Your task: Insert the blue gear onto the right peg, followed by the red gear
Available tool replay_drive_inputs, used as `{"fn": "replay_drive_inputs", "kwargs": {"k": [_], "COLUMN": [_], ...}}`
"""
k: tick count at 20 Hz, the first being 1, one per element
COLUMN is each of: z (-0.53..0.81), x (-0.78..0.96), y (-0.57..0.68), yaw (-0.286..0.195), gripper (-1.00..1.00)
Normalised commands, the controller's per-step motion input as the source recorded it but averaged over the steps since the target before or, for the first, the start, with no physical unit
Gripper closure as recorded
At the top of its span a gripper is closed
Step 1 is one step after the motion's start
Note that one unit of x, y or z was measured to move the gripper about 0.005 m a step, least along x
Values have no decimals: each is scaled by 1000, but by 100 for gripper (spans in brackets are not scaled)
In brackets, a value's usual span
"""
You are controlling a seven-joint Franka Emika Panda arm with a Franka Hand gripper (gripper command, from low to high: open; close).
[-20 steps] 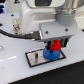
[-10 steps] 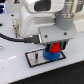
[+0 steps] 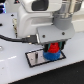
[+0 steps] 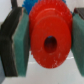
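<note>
In the exterior view the blue gear (image 3: 54, 55) lies on the silvery, black-edged base plate (image 3: 35, 58), toward the plate's end at the exterior view's right. The red gear (image 3: 52, 48) is held just above it in my gripper (image 3: 52, 46). In the wrist view the red gear (image 4: 49, 36) fills the middle, its centre hole facing the camera, clamped between my two teal finger pads (image 4: 21, 45). A sliver of the blue gear (image 4: 29, 4) shows behind it. The right peg is hidden by the gears and the gripper.
The base plate sits on a white table (image 3: 17, 72). A black cable (image 3: 12, 37) runs along the arm at the exterior view's left. The arm's white body (image 3: 42, 15) looms over the plate.
The gripper with the red gear has sunk slightly toward the blue gear; otherwise the scene looks the same.
</note>
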Motion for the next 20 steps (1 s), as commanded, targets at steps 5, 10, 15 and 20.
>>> {"fn": "replay_drive_inputs", "kwargs": {"k": [5,10,15,20], "z": [137,56,-67,-140], "x": [47,76,113,95], "y": [78,94,21,-17], "yaw": [0,0,0,0], "gripper": [100,100,100,100]}}
